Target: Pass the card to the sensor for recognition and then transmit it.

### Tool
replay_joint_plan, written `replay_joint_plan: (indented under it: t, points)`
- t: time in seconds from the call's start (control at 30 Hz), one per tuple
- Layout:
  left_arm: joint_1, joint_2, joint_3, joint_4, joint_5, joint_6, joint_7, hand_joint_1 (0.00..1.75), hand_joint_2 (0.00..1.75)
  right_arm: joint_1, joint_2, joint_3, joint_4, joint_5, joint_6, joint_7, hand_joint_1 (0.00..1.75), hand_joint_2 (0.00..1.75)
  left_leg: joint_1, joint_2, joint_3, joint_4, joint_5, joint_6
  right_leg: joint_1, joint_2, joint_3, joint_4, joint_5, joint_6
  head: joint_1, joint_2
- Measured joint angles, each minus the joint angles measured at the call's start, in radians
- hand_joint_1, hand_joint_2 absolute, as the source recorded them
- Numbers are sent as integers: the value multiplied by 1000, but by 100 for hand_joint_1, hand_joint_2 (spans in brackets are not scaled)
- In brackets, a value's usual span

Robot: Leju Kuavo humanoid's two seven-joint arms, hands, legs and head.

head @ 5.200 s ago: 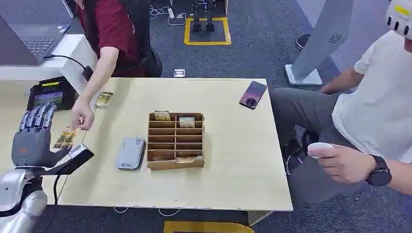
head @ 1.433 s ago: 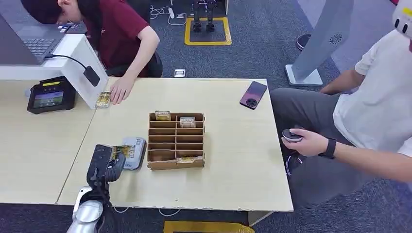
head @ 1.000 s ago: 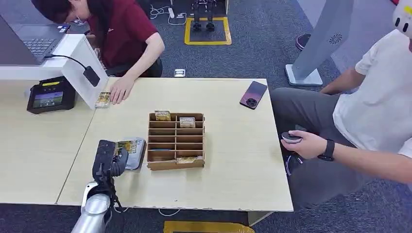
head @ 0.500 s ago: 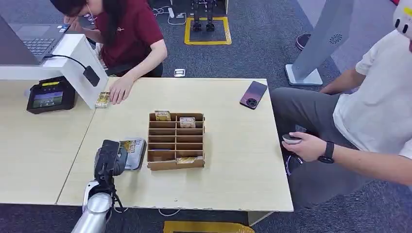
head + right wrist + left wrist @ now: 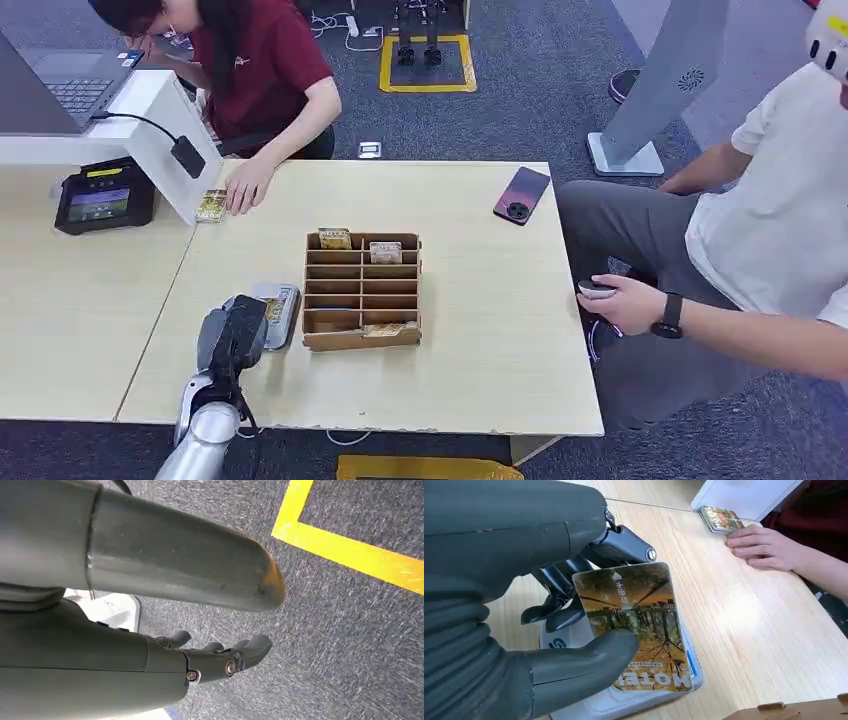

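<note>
From my head view, my left hand (image 5: 232, 338) is hovering at the near left part of the counter (image 5: 480, 340), over the grey sensor (image 5: 283, 303), which is lying just beside the wooden slotted rack (image 5: 361, 290). A person's hand (image 5: 246, 186) is resting on the counter's far edge next to a small stack of cards (image 5: 212, 205). A phone (image 5: 520, 194) is lying toward the far right corner.

From my left wrist view, my fingers (image 5: 589, 659) are gripping the card (image 5: 636, 625): my thumb is pressing on its printed face and my darker fingers are backing it from behind. The card is sitting flat over the sensor's top; I cannot tell whether it is touching.

From my right wrist view, my right hand (image 5: 220, 657) is hanging above grey carpet beside a yellow floor line (image 5: 350, 550), its fingers curling loosely and holding nothing.
</note>
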Motion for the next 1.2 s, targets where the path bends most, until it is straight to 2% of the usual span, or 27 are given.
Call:
replay_joint_plan:
  t: [0.63, 0.93, 1.03, 1.2]
  points:
    - [0, 0, 0, 8, -2, 0, 0, 175, 175, 0, 0, 0, 0, 0, 0, 0, 0, 0, 0, 0, 0, 0, 0, 0, 0, 0, 0, 0, 0, 0, 0, 0]
    - [-2, -1, 0, 21, -77, 0, 0, 175, 175, 0, 0, -2, 0, 9, 5, -1, 0, 0, 0, 0, 0, 0, 0, 0, 0, 0, 0, 0, 0, 0, 0, 0]
    - [-3, -4, 0, 28, -79, -8, 2, 175, 175, 0, 0, -3, 0, 10, 5, -2, 0, 0, 0, 0, 0, 0, 0, 0, 0, 0, 0, 0, 0, 0, 0, 0]
    - [-11, -9, 0, 56, -110, -61, 27, 175, 175, -1, 0, -3, 0, 16, 8, -11, 0, 0, 0, 0, 0, 0, 0, 0, 0, 0, 1, 0, 0, 0, 0, 0]
